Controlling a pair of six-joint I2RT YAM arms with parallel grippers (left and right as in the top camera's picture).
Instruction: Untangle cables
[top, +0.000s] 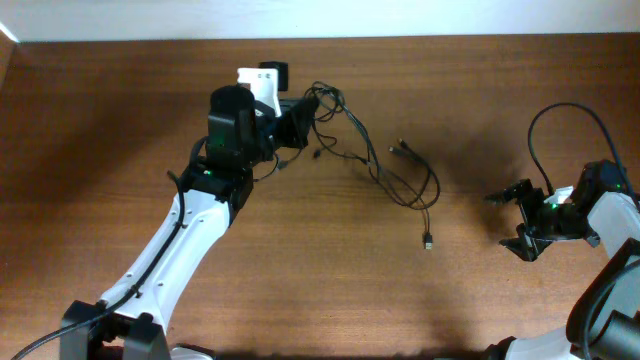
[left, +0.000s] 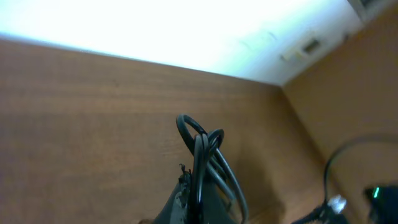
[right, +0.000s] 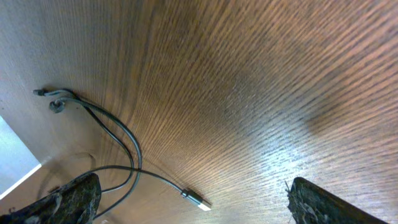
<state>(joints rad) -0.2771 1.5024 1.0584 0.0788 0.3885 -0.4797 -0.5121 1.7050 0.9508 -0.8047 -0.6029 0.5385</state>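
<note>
While one bunch of cord is pinched, the sorting itself looks early, by my reading. Table (top: 120, 150): bare brown wood, nothing on it but the cords. Left arm (top: 190, 230): stretched from the near edge up toward the far middle. Right arm (top: 612, 215): parked at the right side, well apart from the cords. Left gripper (top: 296, 122): jaws closed tight on a bunch of the cables (left: 200, 149); the wrist view shows several loops standing up out of the pinch, looped through one another. From there the strands trail right and toward the near edge across the middle of the table, crossing and looping over each other, and end between the two arms. Right gripper (top: 514, 220): jaws spread wide, nothing between them, low above bare wood and pointed at the near end of the trail. Loose plug (top: 428, 242): lies flat on the wood at the tail of one strand, the nearest piece to the open jaws; two more small connectors lie together farther up the trail. Done so far, as judged: one side is secured. Left: no strand lies on its own yet, so every crossing has to be drawn out and each cord laid apart.
</note>
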